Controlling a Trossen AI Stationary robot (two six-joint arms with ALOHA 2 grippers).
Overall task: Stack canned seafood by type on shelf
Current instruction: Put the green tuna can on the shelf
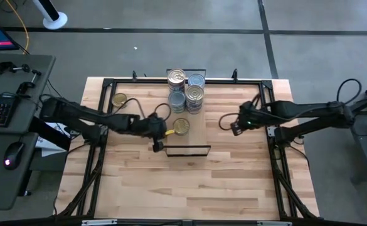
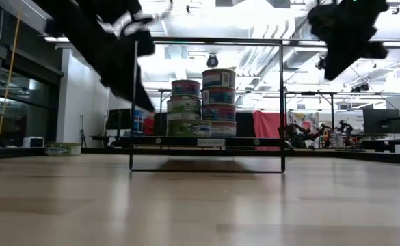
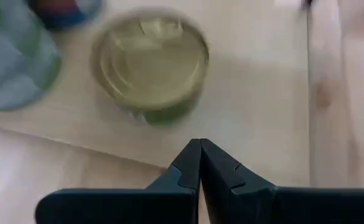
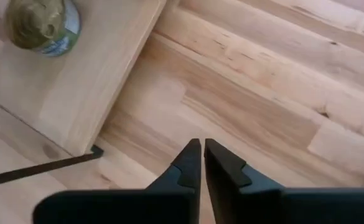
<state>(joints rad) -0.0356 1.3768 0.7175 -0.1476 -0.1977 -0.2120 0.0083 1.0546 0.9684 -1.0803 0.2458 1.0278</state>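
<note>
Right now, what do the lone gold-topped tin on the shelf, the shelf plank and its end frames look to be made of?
The gold-topped tin looks like metal: a shiny gold lid with a ridged rim, and what seems a printed label around its side. The shelf plank looks like pale, smooth wood with faint grain and a matte finish. Its end frame appears to be thin black wire or rod, probably painted metal.

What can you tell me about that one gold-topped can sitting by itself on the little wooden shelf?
The lone gold-topped can is a small flat round tin with a pull-tab lid and a greenish label around its side. It stands upright on the shelf, the light-wood plank, apart from the stacked cans farther back. Nothing grips it; the left end effector, shut, is beside it, not touching.
</note>
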